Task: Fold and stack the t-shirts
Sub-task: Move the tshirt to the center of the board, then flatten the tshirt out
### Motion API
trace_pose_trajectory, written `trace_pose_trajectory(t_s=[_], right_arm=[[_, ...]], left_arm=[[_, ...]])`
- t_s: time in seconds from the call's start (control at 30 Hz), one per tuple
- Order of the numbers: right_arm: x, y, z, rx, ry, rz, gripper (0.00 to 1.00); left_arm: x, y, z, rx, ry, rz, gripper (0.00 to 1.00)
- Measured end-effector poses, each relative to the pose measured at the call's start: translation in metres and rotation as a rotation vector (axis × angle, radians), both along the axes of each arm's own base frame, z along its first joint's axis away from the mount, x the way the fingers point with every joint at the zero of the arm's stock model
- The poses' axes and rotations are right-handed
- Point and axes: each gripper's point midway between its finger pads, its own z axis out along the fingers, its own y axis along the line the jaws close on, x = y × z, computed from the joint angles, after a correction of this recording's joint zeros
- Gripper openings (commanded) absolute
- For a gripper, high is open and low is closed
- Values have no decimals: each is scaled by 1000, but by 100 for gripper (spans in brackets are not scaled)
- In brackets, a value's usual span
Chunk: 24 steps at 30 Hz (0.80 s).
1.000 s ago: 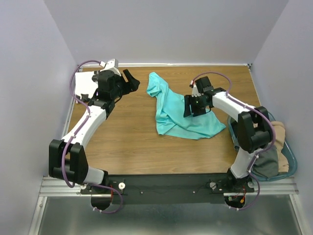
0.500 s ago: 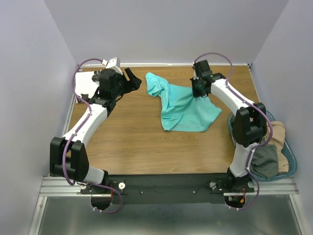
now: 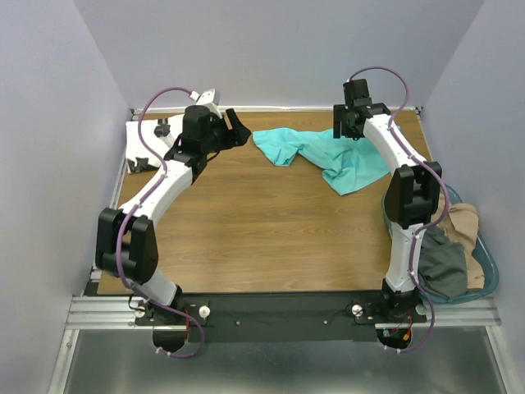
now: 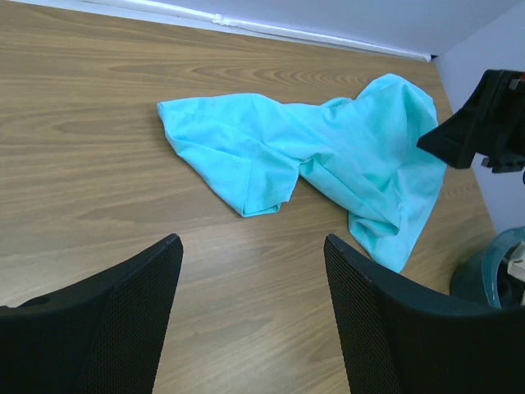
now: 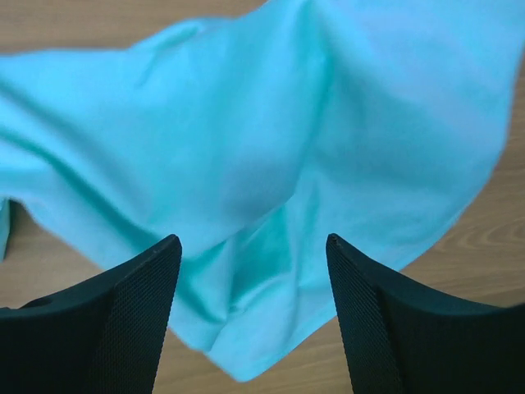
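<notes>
The turquoise t-shirt (image 3: pixel 353 168) lies crumpled and stretched along the back of the table, also seen in the left wrist view (image 4: pixel 328 156). My right gripper (image 3: pixel 346 131) hangs open just above its right part, with blurred turquoise cloth (image 5: pixel 246 123) below the fingers and nothing between them (image 5: pixel 253 240). My left gripper (image 3: pixel 239 131) is open over bare wood (image 4: pixel 250 242), a short way from the shirt's left end. The white t-shirt with black marks (image 3: pixel 135 131) lies at the far left corner, partly behind the left arm.
A blue-rimmed basket (image 3: pixel 490 267) holding beige and grey clothes sits off the table's right edge beside the right arm's base. The back wall runs close behind both grippers. The right arm's black wrist (image 4: pixel 480 123) shows at the right of the left wrist view.
The right gripper dragged the turquoise shirt toward the back right, then let it go and opened. The shirt now lies spread along the back. The left gripper shifted right toward the shirt.
</notes>
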Motion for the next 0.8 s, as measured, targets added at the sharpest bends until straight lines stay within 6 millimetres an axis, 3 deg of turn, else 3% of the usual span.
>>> trace_pose_trajectory(t_s=[0.13,0.2,0.33,0.43,0.8], right_arm=[[-23,17,-21,72,72,48,71],[-45,23,-38,104,134,58,68],[-91,24,-69,140,253,55,65],[-120,21,-80,147,318,46,63],[-137,24,-90,175,355,51,57]], left_arm=[[16,-11,-5,19,8,-26,75],[28,-20,-7,39,10,-42,73],[47,-42,-20,86,22,-87,71],[58,-56,-42,132,57,-124,70],[85,-83,-123,272,206,-204,63]])
